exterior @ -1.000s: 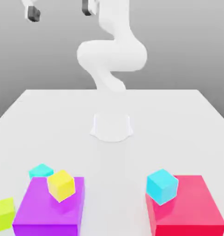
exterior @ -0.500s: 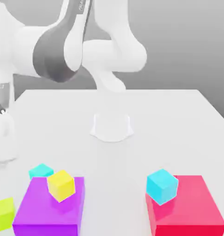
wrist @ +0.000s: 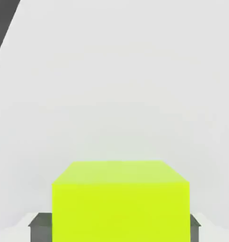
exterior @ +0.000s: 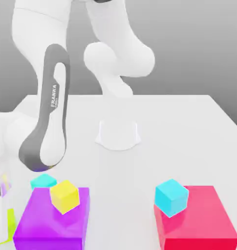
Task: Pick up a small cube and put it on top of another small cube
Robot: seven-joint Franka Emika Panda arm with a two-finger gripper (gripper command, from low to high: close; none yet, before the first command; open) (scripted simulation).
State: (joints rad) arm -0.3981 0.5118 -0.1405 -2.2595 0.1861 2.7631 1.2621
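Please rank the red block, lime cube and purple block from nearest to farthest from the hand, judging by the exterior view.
1. Lime cube, between the fingers of the hand.
2. Purple block, exterior view's left.
3. Red block, exterior view's right.

Small cube (wrist: 121,212): lime yellow-green, plain. Second small cube (exterior: 65,197): pure yellow. Left block (exterior: 54,217): purple. Right block (exterior: 198,215): red. Cubes at far left (exterior: 43,180) and right (exterior: 171,197): turquoise and cyan. Arm (exterior: 42,29): white, dark-grey band, white "FRANKA" lettering. Tabletop (exterior: 125,180): plain pale grey.
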